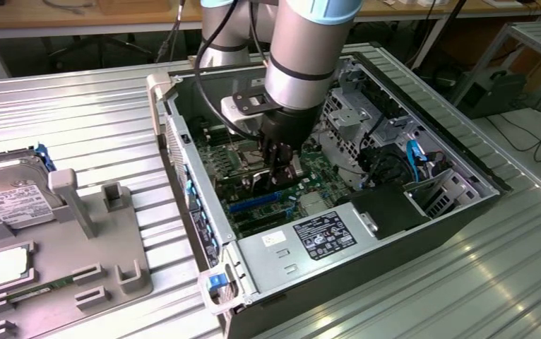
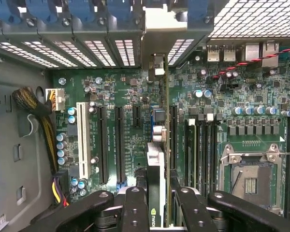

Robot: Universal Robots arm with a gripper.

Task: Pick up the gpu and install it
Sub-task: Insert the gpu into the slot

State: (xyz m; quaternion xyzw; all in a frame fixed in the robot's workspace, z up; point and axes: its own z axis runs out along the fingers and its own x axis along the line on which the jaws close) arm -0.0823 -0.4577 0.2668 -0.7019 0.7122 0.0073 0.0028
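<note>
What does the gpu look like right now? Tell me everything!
The gpu is a thin card seen edge-on: green board, dark face with a small green logo, silvery metal parts. It stands upright on its edge over the green motherboard inside the computer case, gripped by the black pincer.

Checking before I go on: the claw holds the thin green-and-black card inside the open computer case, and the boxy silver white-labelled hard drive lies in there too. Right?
No. The exterior view shows the boxy silver white-labelled hard drive on the grey plastic holder outside the open computer case, at the exterior view's left. The claw does hold the thin green-and-black card inside.
</note>
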